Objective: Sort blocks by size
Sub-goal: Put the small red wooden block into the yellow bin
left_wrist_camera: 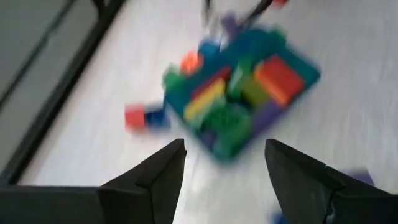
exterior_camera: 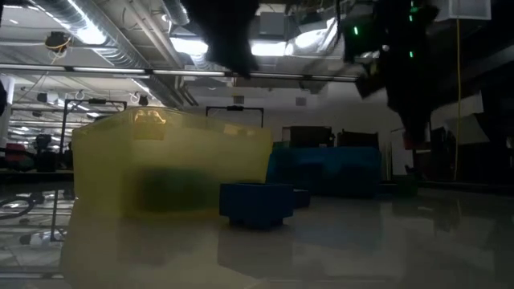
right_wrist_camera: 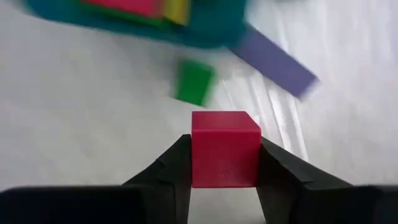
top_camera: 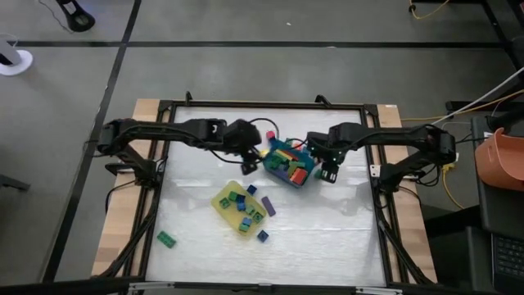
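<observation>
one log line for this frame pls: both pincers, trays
right pincer: shut on red cube, beside teal tray | left pincer: open, empty, just left of teal tray | yellow tray: holds small blocks

Overhead camera looks straight down, low one level; both share the yellow tray, seemingly close.

Two trays sit on the table, one flat yellow plastic tray at about seven o'clock and one teal-blue plastic tray near centre, each holding several small plastic toy blocks, with four more loose blocks around the yellow tray: one purple, two blue and one green.
</observation>
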`<action>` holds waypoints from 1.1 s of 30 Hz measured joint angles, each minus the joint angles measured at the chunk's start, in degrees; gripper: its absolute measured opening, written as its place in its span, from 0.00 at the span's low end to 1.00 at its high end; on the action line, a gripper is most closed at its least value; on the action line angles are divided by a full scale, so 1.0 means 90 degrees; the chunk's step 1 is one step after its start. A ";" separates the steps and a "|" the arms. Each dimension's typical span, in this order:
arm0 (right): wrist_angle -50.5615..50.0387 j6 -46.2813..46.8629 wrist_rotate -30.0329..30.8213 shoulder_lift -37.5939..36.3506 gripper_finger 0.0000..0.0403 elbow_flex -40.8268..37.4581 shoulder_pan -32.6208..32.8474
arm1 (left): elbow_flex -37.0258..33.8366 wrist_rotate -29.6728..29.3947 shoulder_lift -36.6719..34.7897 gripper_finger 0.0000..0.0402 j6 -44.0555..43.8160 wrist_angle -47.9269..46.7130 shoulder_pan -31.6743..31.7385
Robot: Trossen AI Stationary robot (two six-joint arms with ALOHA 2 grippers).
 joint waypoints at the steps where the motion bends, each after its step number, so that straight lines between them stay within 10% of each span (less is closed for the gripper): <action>1: -0.0010 -0.0042 -0.0114 0.0000 0.34 0.0164 0.0106 | 0.0000 0.0010 -0.0080 0.52 -0.0138 -0.0344 -0.0015; 14: 0.2427 -0.1309 -0.0637 0.0026 0.34 0.1460 0.1669 | -0.0004 0.0235 -0.0541 0.52 -0.3369 -0.4229 -0.1038; 33: 0.7374 -0.1914 -0.1360 0.2471 0.37 0.1336 0.2577 | -0.0245 0.0424 -0.0529 0.52 -0.6255 -0.3930 -0.3737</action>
